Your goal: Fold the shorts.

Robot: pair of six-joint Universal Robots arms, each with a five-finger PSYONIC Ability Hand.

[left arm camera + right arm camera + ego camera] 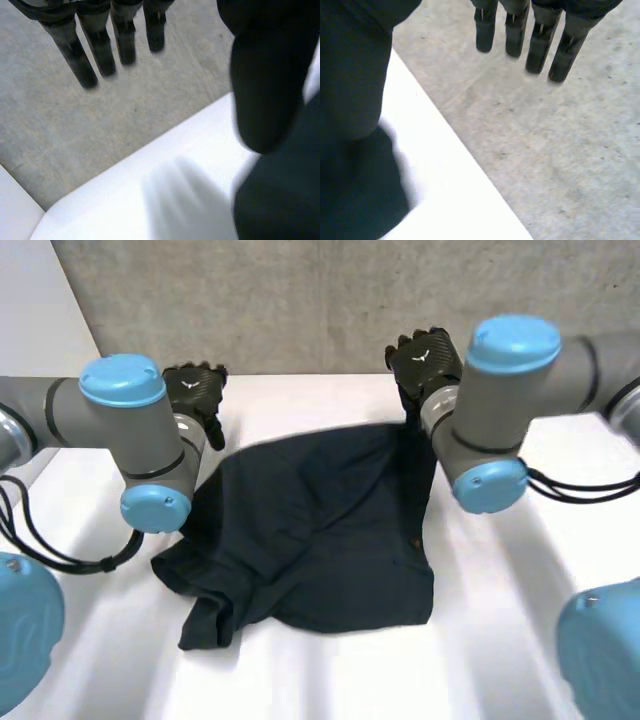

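Dark navy shorts [320, 530] lie spread and rumpled on the white table [520, 630], with one bunched corner at the near left. My left hand [195, 390] hovers over the shorts' far left corner. In the left wrist view its fingers [100, 50] are straight and apart from the thumb, holding nothing, and the dark cloth [280, 200] lies below the thumb. My right hand [425, 360] is above the far right corner, where the cloth rises towards it. In the right wrist view its fingers [540, 45] are also straight and empty, with the cloth [355, 190] beneath the thumb.
The table's far edge [300, 375] runs just behind both hands, with a grey concrete wall [320, 300] beyond it. Both forearms reach over the table's left and right sides. Bare white table lies in front of the shorts.
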